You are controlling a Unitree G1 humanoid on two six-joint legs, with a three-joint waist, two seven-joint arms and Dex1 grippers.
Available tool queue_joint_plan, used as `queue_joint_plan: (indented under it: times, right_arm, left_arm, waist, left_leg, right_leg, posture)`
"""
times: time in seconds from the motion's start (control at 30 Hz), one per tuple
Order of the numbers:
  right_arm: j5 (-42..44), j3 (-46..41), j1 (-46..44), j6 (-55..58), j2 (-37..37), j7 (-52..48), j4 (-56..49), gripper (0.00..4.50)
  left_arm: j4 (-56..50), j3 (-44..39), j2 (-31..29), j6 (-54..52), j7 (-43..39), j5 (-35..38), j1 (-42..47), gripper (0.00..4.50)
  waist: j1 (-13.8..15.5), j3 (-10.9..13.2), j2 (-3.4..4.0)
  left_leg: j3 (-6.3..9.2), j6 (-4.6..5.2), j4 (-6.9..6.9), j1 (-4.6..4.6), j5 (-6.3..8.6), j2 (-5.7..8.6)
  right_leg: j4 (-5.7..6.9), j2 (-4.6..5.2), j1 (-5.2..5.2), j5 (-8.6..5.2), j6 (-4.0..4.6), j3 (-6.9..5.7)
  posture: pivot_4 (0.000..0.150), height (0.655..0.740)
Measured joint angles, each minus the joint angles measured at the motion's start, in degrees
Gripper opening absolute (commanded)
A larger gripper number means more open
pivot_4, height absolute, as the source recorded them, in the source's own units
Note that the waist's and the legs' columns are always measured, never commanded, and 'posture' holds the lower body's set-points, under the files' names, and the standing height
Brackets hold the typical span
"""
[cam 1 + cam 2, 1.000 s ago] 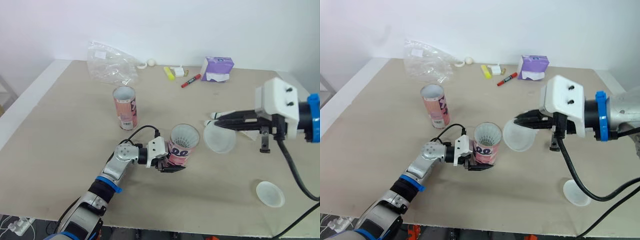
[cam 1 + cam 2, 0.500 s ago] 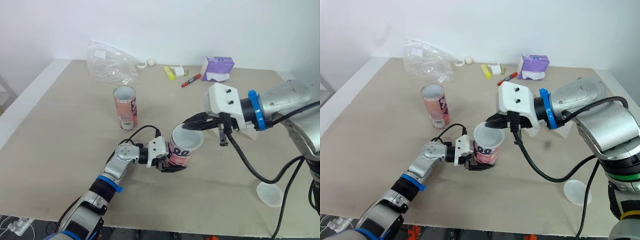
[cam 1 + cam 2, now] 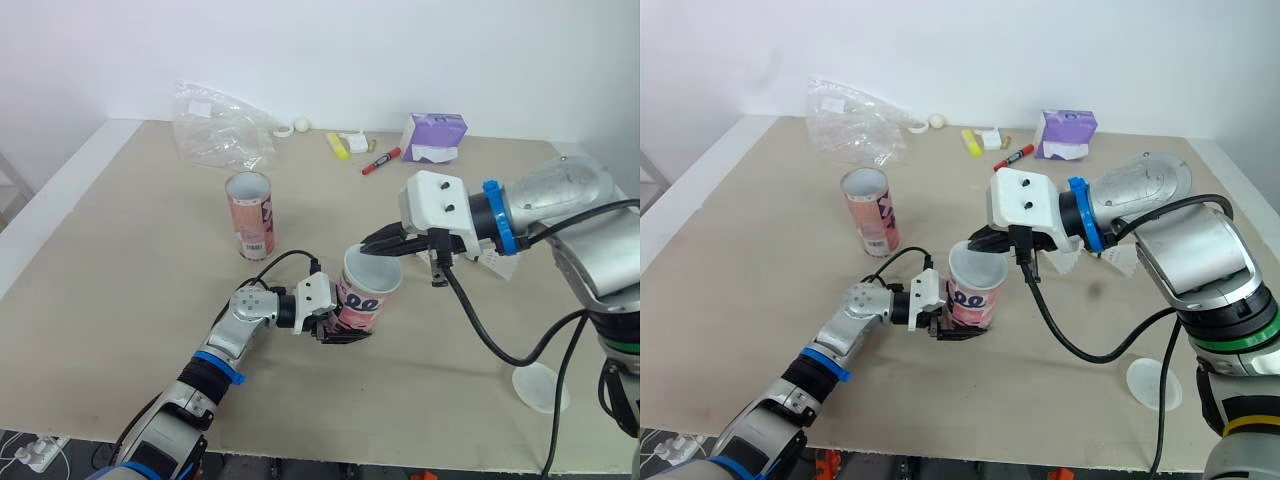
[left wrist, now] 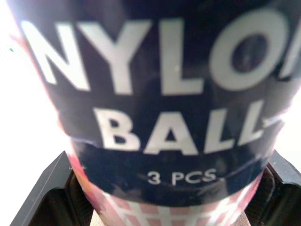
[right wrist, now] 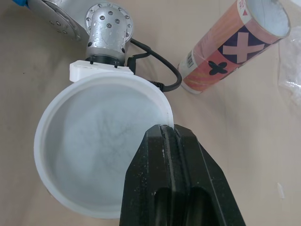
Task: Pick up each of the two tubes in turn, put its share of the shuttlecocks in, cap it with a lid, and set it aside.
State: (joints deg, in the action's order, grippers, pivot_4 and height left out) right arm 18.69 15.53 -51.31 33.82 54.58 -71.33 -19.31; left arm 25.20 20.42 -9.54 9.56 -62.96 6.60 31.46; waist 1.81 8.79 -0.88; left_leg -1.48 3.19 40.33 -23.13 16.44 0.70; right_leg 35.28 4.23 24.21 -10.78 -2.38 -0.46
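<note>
My left gripper is shut on a pink and navy shuttlecock tube standing near the table's middle; its "NYLON BALL" label fills the left wrist view. A translucent white lid rests over that tube's mouth, pinched at its rim by my shut right gripper. A second tube, open and upright, stands further back to the left, also seen lying across the right wrist view. Another lid lies near the front right edge.
At the back of the table are a crumpled clear plastic bag, a purple box, a red marker, a yellow item and small white objects. A loose shuttlecock lies behind my right arm.
My right gripper has carried the lid leftward from beside the tube to over its mouth, and the shuttlecocks inside are now covered. The left gripper and its tube have stayed put.
</note>
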Motion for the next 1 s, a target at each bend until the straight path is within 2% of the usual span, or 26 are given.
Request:
queue_joint_plan:
  times: [0.77,0.8,0.83,0.93,1.0]
  right_arm:
    - [-1.57,-0.18,0.1,0.45,0.02,-2.04,0.22,0.02]
    - [-1.55,-0.29,0.2,0.62,0.02,-2.04,0.21,0.67]
    - [-1.59,-0.35,0.24,0.8,0.02,-1.99,0.23,0.86]
    - [-1.7,-0.88,0.78,0.79,-0.24,-1.07,0.26,2.24]
    - [-1.67,-1.45,0.9,0.78,-0.7,-0.57,0.28,2.24]
  left_arm:
    - [-0.38,0.04,0.17,-1.08,0.27,-0.01,-0.02,3.66]
    - [-0.43,0.04,0.17,-1.15,0.28,-0.01,-0.02,3.66]
    - [-0.45,0.05,0.16,-1.17,0.29,-0.01,-0.03,3.66]
    - [-0.52,0.01,0.14,-1.21,0.29,-0.01,-0.09,3.66]
    - [-0.56,0.0,0.13,-1.24,0.31,-0.01,-0.09,3.66]
  waist:
    - [0.0,0.0,0.0]
    - [0.0,0.0,0.0]
    - [0.0,0.0,0.0]
    - [0.0,-0.01,0.01]
    - [0.0,0.0,0.01]
  left_leg:
    - [0.01,-0.01,0.0,0.0,-0.01,0.0]
    - [0.01,-0.01,0.0,0.0,-0.01,0.0]
    - [0.01,-0.01,0.0,0.0,-0.01,0.0]
    - [0.01,-0.01,0.0,0.0,-0.01,0.0]
    - [0.01,-0.01,0.0,0.0,-0.01,0.0]
  right_leg:
    - [0.0,0.04,0.0,0.0,0.01,0.0]
    - [0.0,0.05,0.0,0.0,0.01,0.0]
    - [0.0,0.05,0.0,0.0,0.02,0.0]
    - [0.0,0.05,0.0,0.0,0.02,0.0]
    - [0.0,0.05,0.01,0.0,0.02,0.0]
  posture:
    - [0.15,0.74]
    - [0.15,0.74]
    - [0.15,0.74]
    - [0.15,0.74]
    - [0.15,0.74]
